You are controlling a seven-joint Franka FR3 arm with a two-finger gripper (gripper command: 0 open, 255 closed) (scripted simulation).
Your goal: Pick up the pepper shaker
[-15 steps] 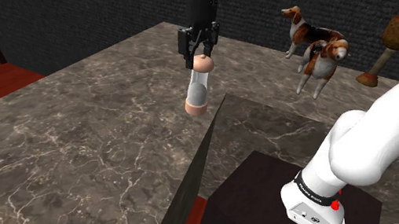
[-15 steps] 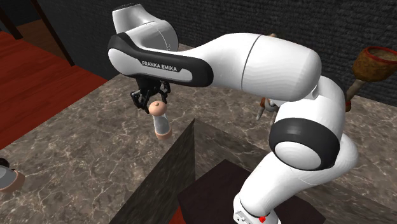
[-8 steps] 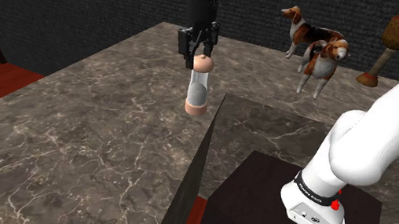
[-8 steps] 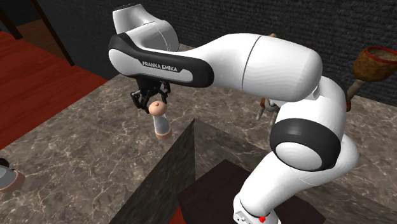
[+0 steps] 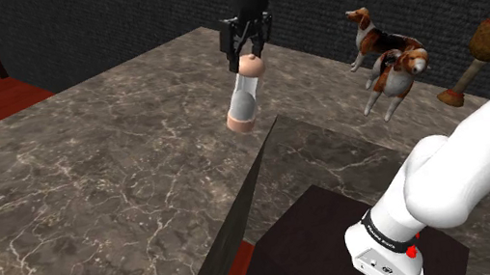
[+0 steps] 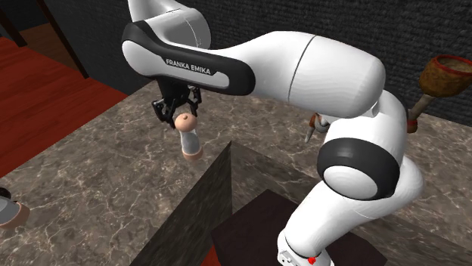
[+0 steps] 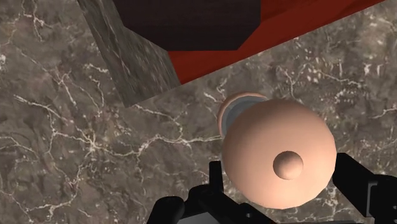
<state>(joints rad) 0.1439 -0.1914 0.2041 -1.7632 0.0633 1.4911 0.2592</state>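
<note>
**Item 1: Hazards.** Your all-black two-finger gripper held the pepper shaker, a clear cylinder with a rounded pinkish-tan cap and matching base, by the cap alone. The body hung tilted, its base swung toward 7 o'clock in the shoulder view. A domed cap gives the pads little flat surface, so I judged that a quick move could make it pivot further or slide out. The base appeared clear of the brown marble-patterned counter, though not by much. A low sideways pass might have clipped the counter's notched edge at 5 o'clock of the shaker. The 2 brown-and-white dog figurines stood well apart at 3 o'clock, with a brown goblet-shaped ornament beyond them. A wide swing that way would have put them at risk.

**Item 2: Jaws.** They were parted only as wide as the cap and closed on it. In the wrist view, 1 black finger sat against each side of the dome, and they touched nothing else.

**Item 3: Location.** The shaker hung beneath your gripper over the counter, near the notch. In the shoulder view it was at 11 o'clock of the dark box stand.
</note>
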